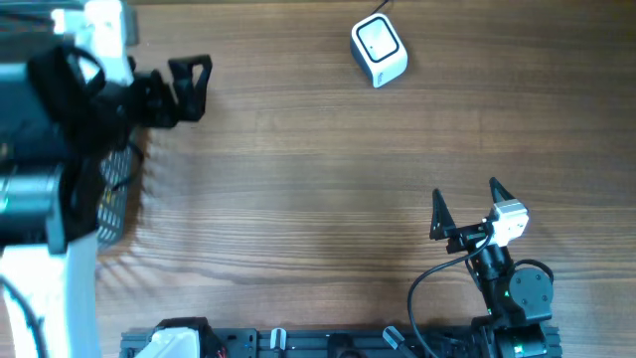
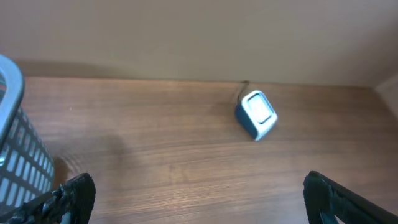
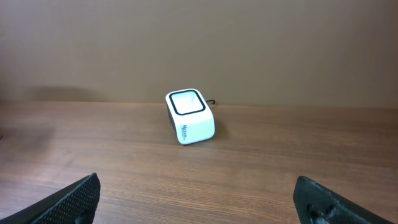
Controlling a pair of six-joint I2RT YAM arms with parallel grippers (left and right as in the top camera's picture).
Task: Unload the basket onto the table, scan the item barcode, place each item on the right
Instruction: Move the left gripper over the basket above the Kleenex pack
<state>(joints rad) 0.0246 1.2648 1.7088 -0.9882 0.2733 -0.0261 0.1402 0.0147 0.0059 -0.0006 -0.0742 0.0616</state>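
Hanging near the basket, the left gripper shows jaws spread wide and empty, probably ready to fetch an item, though none is visible. The right gripper, equally spread, faces the scanner, which sits far across the table, window tilted toward the arms.

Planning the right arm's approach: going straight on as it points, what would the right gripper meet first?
Likely the wall behind the table, passing above the white barcode scanner, slightly left of centre ahead of the open right gripper; only bare wooden table lies between.
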